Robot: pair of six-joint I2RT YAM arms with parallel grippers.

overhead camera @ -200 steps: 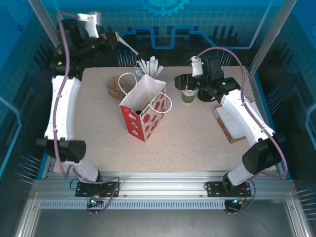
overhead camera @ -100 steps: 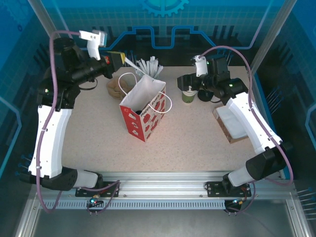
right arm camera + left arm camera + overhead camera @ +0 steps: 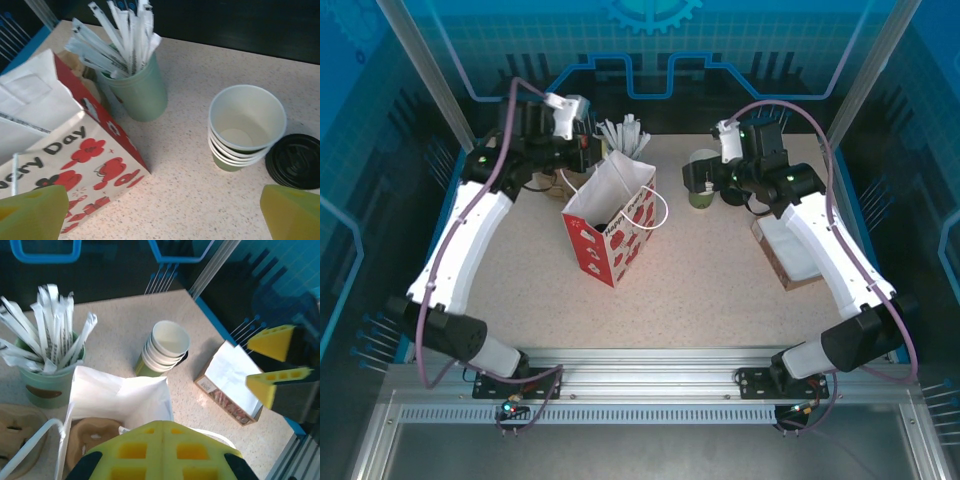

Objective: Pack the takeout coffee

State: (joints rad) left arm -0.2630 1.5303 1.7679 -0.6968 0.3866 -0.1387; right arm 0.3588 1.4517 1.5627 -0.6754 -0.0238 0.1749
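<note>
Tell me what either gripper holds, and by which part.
Right gripper: open, holding nothing. Left gripper: shut, holding a white paper-wrapped straw by one end.

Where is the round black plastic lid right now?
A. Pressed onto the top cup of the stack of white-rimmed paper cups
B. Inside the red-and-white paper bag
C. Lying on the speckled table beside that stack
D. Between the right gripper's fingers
C: the right wrist view shows the round black plastic lid lying on the speckled table next to the stack of white-rimmed paper cups, whose top cup is uncovered.
</note>
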